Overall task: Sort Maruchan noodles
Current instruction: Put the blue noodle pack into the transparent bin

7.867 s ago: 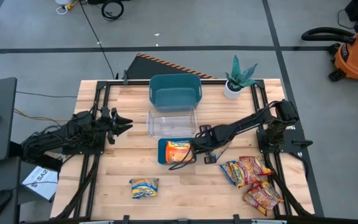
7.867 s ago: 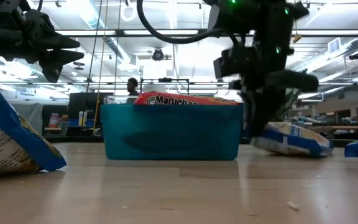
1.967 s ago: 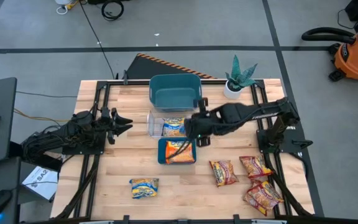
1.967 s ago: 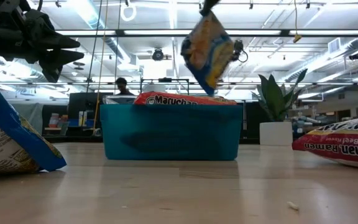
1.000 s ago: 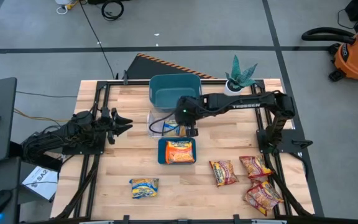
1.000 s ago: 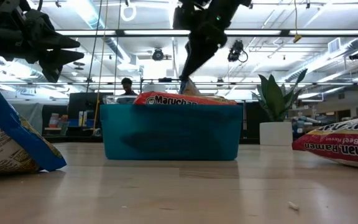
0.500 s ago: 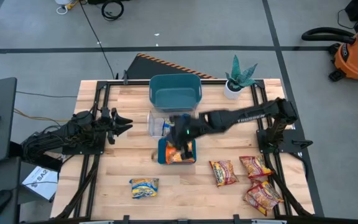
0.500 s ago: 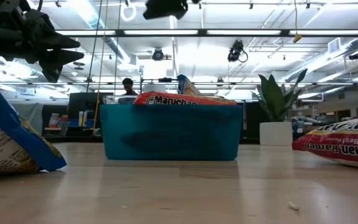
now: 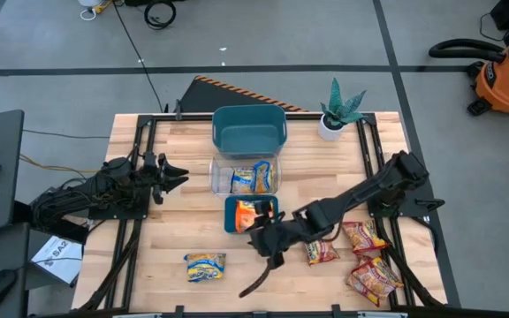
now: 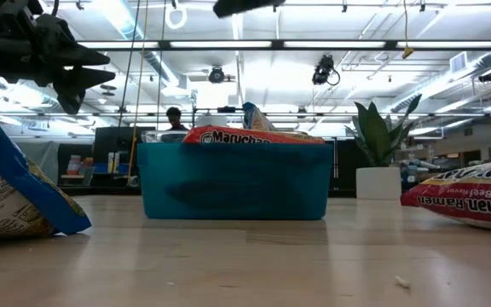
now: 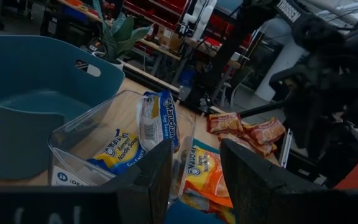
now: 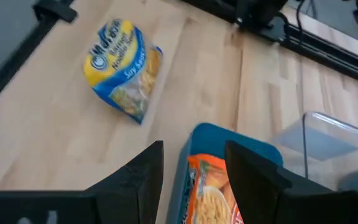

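Note:
Two yellow-and-blue noodle packets [image 9: 252, 178] lie in the clear bin [image 9: 222, 164] at mid-table; one leans upright [image 11: 157, 118]. An orange packet [image 9: 253, 212] fills the small teal bin [image 9: 230, 215] just nearer. Another yellow-and-blue packet [image 9: 205, 266] lies flat on the table at the near left. Four dark red packets [image 9: 362, 236] lie at the near right. My right gripper [image 9: 263, 240] hovers open and empty over the small teal bin's near edge [image 12: 229, 146]. My left gripper [image 9: 177, 173] waits open at the table's left, level with the clear bin.
A large teal bin [image 9: 250, 130] stands beyond the clear bin, with nothing showing inside it. A potted plant [image 9: 336, 110] sits at the far right corner. Bare wood lies between the near-left packet and the red packets.
My right gripper has let go of a yellow-and-blue packet in the clear bin, where it now stands leaning. The gripper has then swung up and toward the table's near edge, past the small teal bin.

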Controlling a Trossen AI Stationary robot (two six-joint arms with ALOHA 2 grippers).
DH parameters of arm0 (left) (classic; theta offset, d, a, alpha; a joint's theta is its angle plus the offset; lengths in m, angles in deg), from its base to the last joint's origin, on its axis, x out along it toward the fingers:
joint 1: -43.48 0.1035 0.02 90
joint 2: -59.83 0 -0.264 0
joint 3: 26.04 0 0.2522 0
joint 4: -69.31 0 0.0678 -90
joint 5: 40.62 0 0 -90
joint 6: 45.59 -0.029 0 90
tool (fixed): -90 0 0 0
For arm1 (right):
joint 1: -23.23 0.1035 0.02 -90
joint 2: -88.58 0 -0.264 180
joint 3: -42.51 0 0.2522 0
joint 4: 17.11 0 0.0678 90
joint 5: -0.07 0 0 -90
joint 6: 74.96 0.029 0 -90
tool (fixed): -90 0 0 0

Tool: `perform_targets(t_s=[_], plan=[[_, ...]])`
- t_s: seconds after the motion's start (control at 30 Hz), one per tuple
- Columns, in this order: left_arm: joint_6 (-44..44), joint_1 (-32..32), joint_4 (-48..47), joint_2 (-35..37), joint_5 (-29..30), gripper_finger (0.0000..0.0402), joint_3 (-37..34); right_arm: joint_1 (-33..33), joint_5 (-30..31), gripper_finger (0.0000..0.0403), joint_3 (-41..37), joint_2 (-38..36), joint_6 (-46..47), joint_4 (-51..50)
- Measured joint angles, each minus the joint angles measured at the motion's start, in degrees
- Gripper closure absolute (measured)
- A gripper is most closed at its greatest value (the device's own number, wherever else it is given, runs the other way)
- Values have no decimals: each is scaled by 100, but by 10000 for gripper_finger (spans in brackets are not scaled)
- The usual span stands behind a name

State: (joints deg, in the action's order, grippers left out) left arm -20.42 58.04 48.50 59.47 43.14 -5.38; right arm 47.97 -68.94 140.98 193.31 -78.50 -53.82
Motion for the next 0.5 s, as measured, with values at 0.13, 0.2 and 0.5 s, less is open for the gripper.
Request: perform_targets(t_s=[0.13, 0.2, 0.5], plan=[[2, -2, 2, 0, 1, 260, 0, 25, -51, 226, -330, -5, 56, 804], [0, -2, 2, 0, 21, 260, 0, 7, -89, 226, -521, -5, 53, 1041], [294, 0, 37, 0, 386, 260, 0, -195, 371, 228, -1428, -353, 159, 2132]])
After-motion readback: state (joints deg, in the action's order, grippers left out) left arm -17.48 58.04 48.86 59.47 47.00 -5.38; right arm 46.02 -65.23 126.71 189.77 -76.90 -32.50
